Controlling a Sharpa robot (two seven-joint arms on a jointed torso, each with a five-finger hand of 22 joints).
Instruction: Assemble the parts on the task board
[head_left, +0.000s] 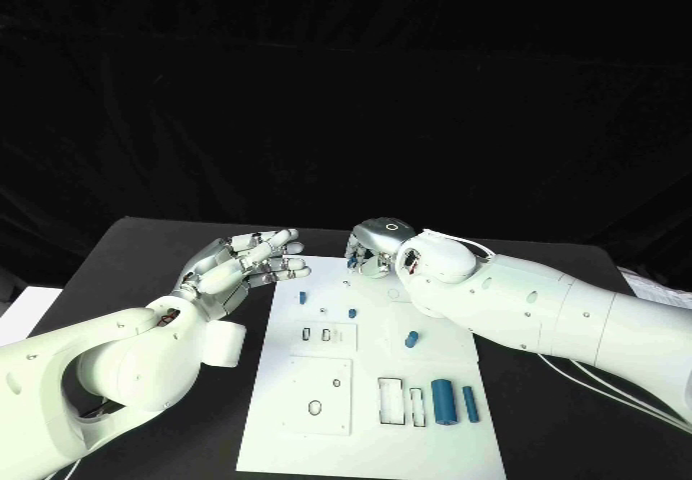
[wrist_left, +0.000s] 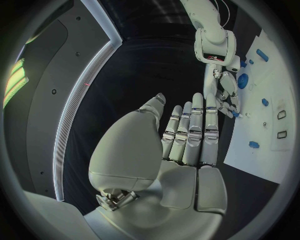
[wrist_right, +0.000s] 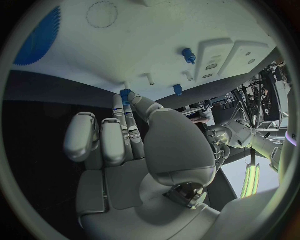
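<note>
Silver right hand (head_left: 378, 248) over far edge of white board (head_left: 368, 400), thumb and a fingertip pinching a small blue part (wrist_right: 126, 95), other fingers curled. Left hand (head_left: 242, 265) just beside board's left edge, fingers straight and apart, holding nothing. More blue parts (head_left: 451, 402) lying on board near its right corner.

Parts (head_left: 444, 401) on task board (head_left: 433, 440)

Showing white on the task board (head_left: 372, 415) against the black table (head_left: 159, 255), with small blue parts (head_left: 443, 401) (two darker, long ones side by side). Gleaming silver on the left hand (head_left: 248, 262) and right hand (head_left: 378, 246), turning white along both arms.
</note>
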